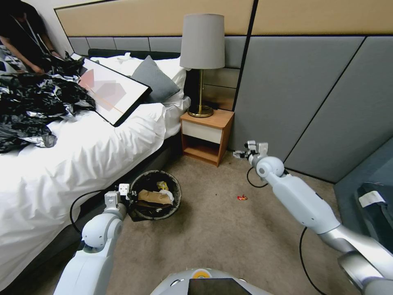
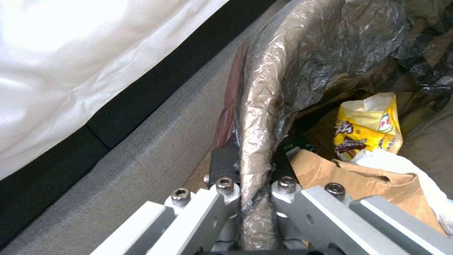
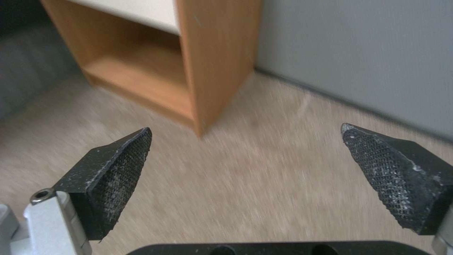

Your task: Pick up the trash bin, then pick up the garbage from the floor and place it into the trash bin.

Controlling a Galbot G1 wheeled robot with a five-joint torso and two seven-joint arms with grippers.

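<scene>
The trash bin (image 1: 177,189) is low beside the bed, its black liner folded over the rim (image 2: 264,88). My left gripper (image 1: 127,196) (image 2: 254,156) is shut on the near rim, with the liner pinched between its fingers. Inside the bin lie a yellow snack wrapper (image 2: 368,127) (image 1: 162,185), a brown scrap (image 2: 359,177) (image 1: 153,197) and white tissue (image 2: 401,161). A tiny red wrapper (image 1: 242,197) lies on the carpet to the bin's right. My right gripper (image 1: 241,154) (image 3: 245,127) hangs open and empty above the carpet, close to the nightstand's corner.
The white bed (image 1: 82,155) carries a heap of black plastic bags (image 1: 32,102) and a framed picture (image 1: 114,92). A wooden nightstand (image 1: 206,137) (image 3: 207,63) with a lamp (image 1: 202,61) stands against the grey wall. A dark object (image 1: 374,205) sits at far right. Open carpet lies ahead.
</scene>
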